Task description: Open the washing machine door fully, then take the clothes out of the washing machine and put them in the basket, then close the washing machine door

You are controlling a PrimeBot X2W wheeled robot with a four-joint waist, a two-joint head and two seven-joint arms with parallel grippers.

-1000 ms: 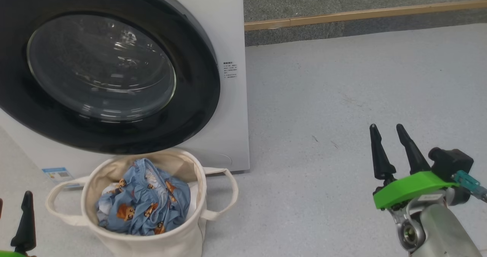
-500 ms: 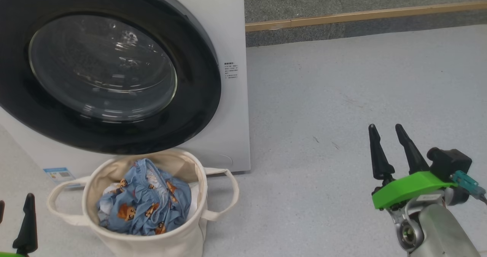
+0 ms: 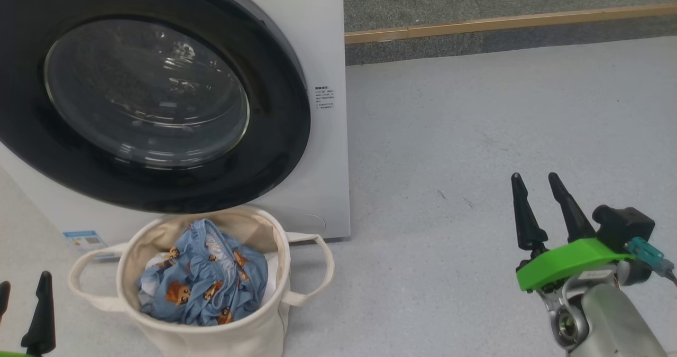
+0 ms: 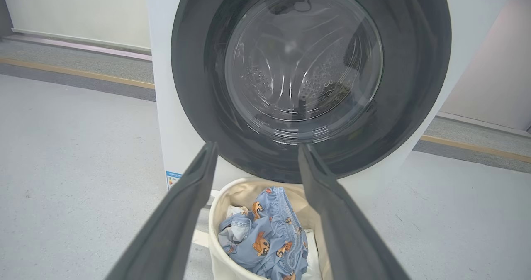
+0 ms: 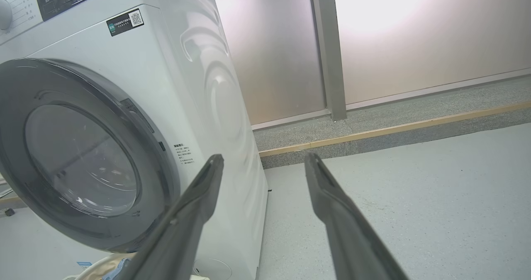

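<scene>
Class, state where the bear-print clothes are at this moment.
In the head view, lower left: the clothes lie inside the basket, which stands directly before the washing machine door.

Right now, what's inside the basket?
The blue bear-print clothes lie crumpled in the basket, a bit of white fabric at their edge; whatever lies beneath them is covered.

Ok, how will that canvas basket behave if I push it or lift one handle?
The basket looks like soft canvas, so a push would probably dent its wall. Holding soft clothes, it is likely light. Lifted by one loop handle, it may sag and tilt.
</scene>
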